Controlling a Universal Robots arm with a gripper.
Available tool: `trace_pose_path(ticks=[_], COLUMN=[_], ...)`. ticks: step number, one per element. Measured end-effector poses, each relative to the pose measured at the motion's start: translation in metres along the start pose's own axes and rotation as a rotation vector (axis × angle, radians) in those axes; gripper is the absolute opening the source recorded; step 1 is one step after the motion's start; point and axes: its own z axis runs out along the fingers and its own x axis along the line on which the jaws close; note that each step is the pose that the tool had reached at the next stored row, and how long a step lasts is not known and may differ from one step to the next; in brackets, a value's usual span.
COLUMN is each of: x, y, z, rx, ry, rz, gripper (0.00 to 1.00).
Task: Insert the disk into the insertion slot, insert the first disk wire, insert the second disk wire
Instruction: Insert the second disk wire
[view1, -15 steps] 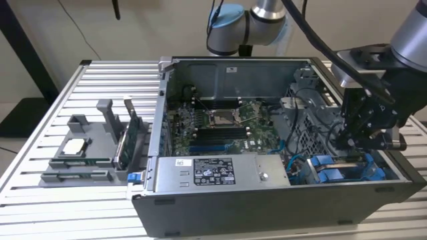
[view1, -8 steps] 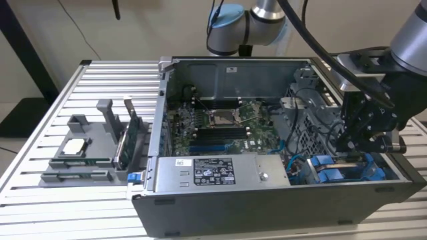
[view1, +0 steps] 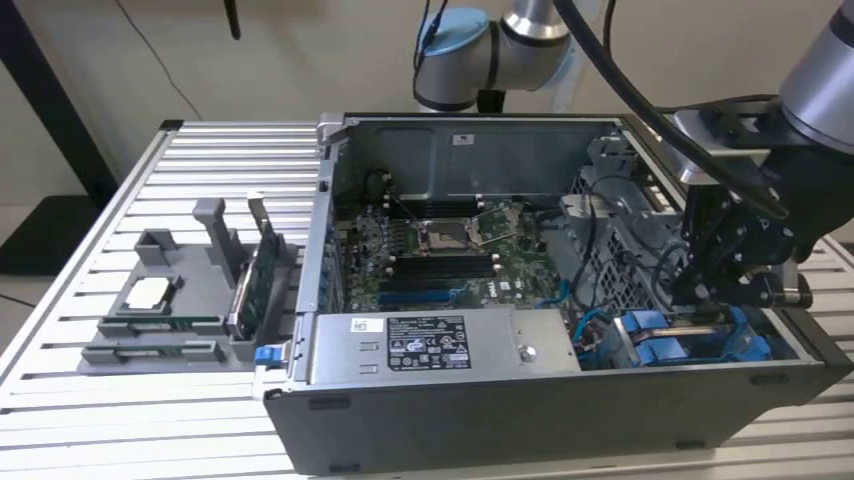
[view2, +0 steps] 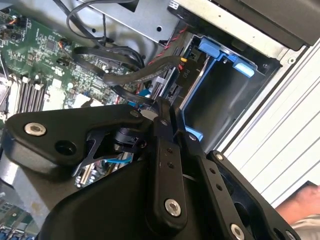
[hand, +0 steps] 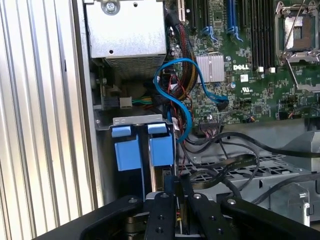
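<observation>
Gripper (view1: 703, 312) is low inside the open computer case (view1: 534, 420), at the near corner on the exterior view's right, over the blue clips of the insertion slot (view1: 681, 340). In both wrist views its fingers (hand: 170, 187) are drawn close together on a thin edge standing in the slot (hand: 135, 165); whether that is the disk itself, cannot tell. Blue data cable (hand: 182, 95) loops just beside the bay, over the motherboard (view1: 427, 245). Grey parts holder (view1: 180, 300) sits well apart on the slatted table (view1: 134, 420), exterior view's left.

end effector (view1: 703, 300) tips hidden | disk (hand: 161, 176) mostly hidden in slot
</observation>
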Motion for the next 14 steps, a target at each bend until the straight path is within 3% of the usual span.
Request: trace_pose_path(ticks=[6, 14], x=[0.0014, 0.001], y=[-0.0007, -0.0126], z=[0.0042, 0.0098], rx=[0.0001, 0.0008], ry=[0.0007, 0.0068], rz=[0.001, 0.0], gripper=[0.16, 0.16])
